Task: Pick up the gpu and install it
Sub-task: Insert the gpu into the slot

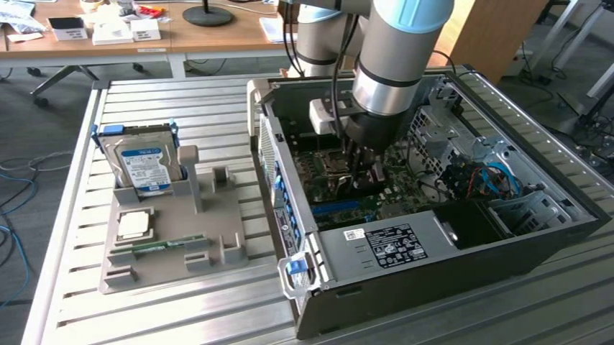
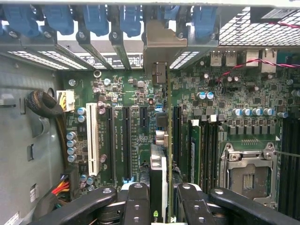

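Note:
My gripper [image 1: 362,164] is down inside the open computer case [image 1: 537,248], over the motherboard [image 1: 331,188]. In the wrist view the gripper [image 2: 164,199] is shut on the gpu [image 2: 167,140], which I see edge-on as a thin dark card standing upright between the two black fingers [image 2: 136,204]. The card runs along the expansion slots [image 2: 126,140]. Its silver-grey bracket [image 2: 157,44] lies against the slot openings in the case's rear wall. I cannot tell whether the card's lower edge sits in a slot. In the exterior view the arm hides most of the card.
A grey parts holder [image 1: 206,215] stands at the exterior view's left of the case, with a silver hard drive [image 1: 144,165], a processor [image 1: 134,224] and a green memory stick [image 1: 158,246]. Inside are the power supply [image 1: 389,244], cables [image 1: 479,180], a processor socket [image 2: 248,176] and blue latches [image 2: 93,16].

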Available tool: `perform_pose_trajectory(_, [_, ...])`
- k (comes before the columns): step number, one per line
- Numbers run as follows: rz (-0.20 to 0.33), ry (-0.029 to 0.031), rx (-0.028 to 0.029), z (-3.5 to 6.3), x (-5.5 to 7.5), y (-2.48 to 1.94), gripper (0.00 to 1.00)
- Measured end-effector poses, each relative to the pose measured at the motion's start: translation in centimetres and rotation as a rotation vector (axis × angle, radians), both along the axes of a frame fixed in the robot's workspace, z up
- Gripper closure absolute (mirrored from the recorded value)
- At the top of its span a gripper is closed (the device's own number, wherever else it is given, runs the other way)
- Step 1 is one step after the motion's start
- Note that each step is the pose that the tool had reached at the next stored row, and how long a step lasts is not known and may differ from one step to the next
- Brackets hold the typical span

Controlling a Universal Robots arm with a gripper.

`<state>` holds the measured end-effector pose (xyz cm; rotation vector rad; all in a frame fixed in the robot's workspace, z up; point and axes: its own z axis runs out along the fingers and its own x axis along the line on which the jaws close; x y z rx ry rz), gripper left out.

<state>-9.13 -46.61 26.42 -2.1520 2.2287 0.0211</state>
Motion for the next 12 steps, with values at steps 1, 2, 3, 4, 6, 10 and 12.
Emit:
perform_pose_trajectory(1, [0.0, 0.0, 0.0, 0.0, -0.02, 0.0, 0.73])
perform_pose_trajectory(2, [0.0, 0.0, 0.0001, 0.0, -0.04, 0.01, 0.73])
perform_pose_trajectory(3, [0.0, -0.0001, 0.0001, -0.01, -0.08, 0.01, 0.73])
perform_pose_trajectory(4, [0.0, -0.0001, 0.0001, -0.01, -0.13, 0.01, 0.73])
perform_pose_trajectory(6, [0.0, -0.0004, 0.0001, 0.0, -0.22, 0.0, 0.73])
perform_pose_trajectory(10, [0.0, -0.0006, 0.0, 0.0, -0.36, 0.0, 0.73])
perform_pose_trajectory(12, [0.0, -0.001, 0.0001, 0.0, -0.44, 0.0, 0.73])
